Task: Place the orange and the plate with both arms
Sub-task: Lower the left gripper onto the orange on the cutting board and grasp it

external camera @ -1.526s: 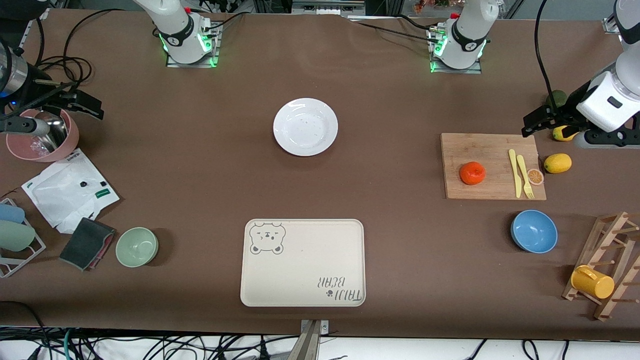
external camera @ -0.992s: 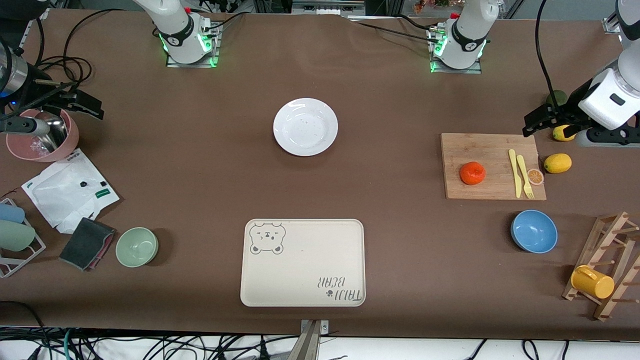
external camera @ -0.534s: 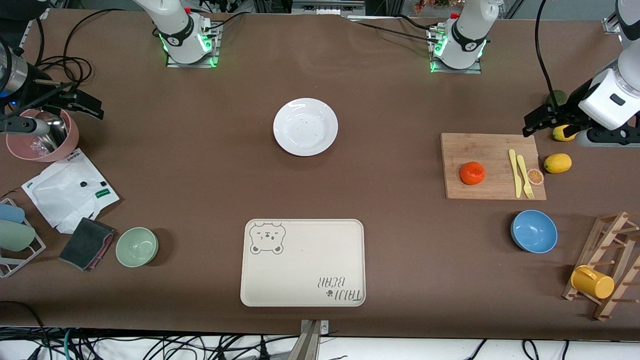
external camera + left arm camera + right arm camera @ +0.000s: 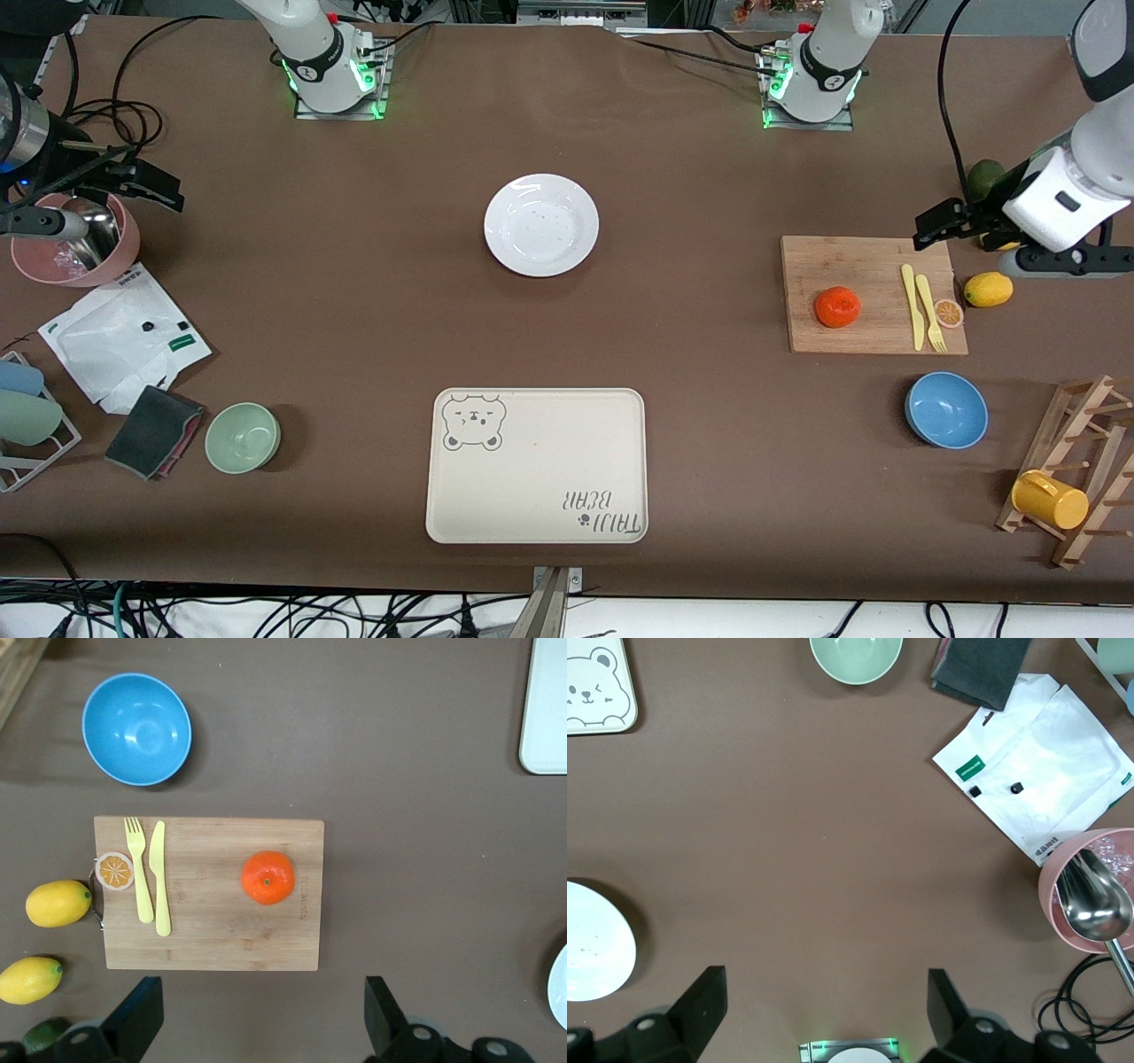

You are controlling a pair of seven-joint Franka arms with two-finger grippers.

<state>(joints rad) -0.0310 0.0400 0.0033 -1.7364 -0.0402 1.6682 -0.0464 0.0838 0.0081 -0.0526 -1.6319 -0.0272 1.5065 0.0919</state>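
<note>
The orange (image 4: 837, 307) lies on a wooden cutting board (image 4: 873, 261) toward the left arm's end of the table. It also shows in the left wrist view (image 4: 267, 877). The white plate (image 4: 541, 224) sits mid-table, toward the robots' bases, and its edge shows in the right wrist view (image 4: 594, 952). My left gripper (image 4: 930, 223) is open and empty in the air, over bare table beside the board's edge (image 4: 257, 1028). My right gripper (image 4: 164, 188) is open and empty, waiting over the table beside a pink bowl (image 4: 824, 1014).
The board also holds a yellow fork and knife (image 4: 921, 306) and an orange-slice disc (image 4: 949, 312). Lemons (image 4: 988, 289), a blue bowl (image 4: 946, 409) and a mug rack (image 4: 1076, 470) are near it. A beige bear tray (image 4: 536, 465), green bowl (image 4: 243, 437), white bag (image 4: 124, 337) and pink bowl with spoon (image 4: 75, 239) are also on the table.
My left gripper has moved a little toward the cutting board's corner. The right arm, the orange and the plate have not moved.
</note>
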